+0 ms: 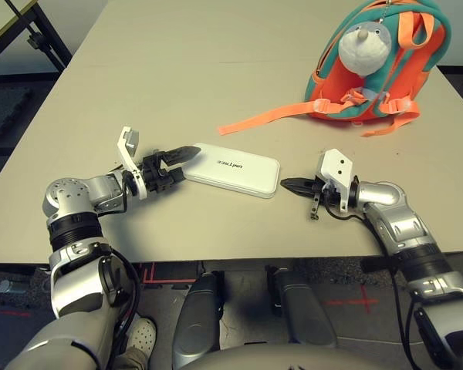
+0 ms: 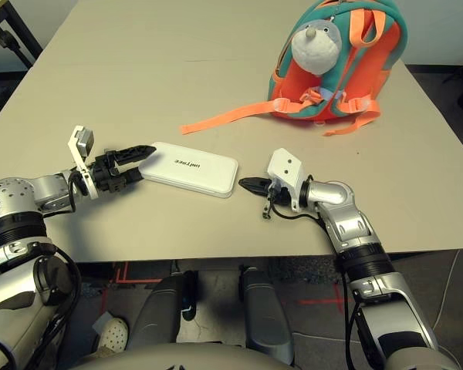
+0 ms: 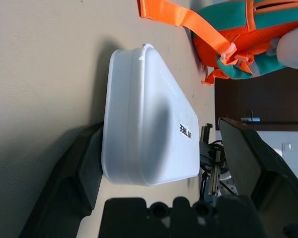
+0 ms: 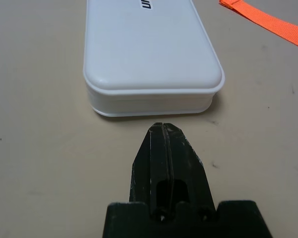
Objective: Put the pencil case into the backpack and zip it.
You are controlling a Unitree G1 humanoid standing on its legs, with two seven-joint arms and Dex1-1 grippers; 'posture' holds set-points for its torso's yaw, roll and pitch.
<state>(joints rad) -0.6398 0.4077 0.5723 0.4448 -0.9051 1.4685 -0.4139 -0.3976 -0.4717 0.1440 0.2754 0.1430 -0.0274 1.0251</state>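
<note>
Head view: the white pencil case (image 1: pixel 233 169) lies flat on the tabletop (image 1: pixel 177 69), the backpack (image 1: pixel 378 65) well behind it.

Left wrist: left claw (image 3: pixel 159 163) spread wide around the case's end.

Right wrist: right claw (image 4: pixel 165 130) closed, just short of the case.

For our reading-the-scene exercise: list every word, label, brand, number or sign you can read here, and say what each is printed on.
"UNITREE", small dark lettering on the top of the white pencil case; it is clearest in the left wrist view and small but readable in the head views.
The backpack carries no readable text.
</note>
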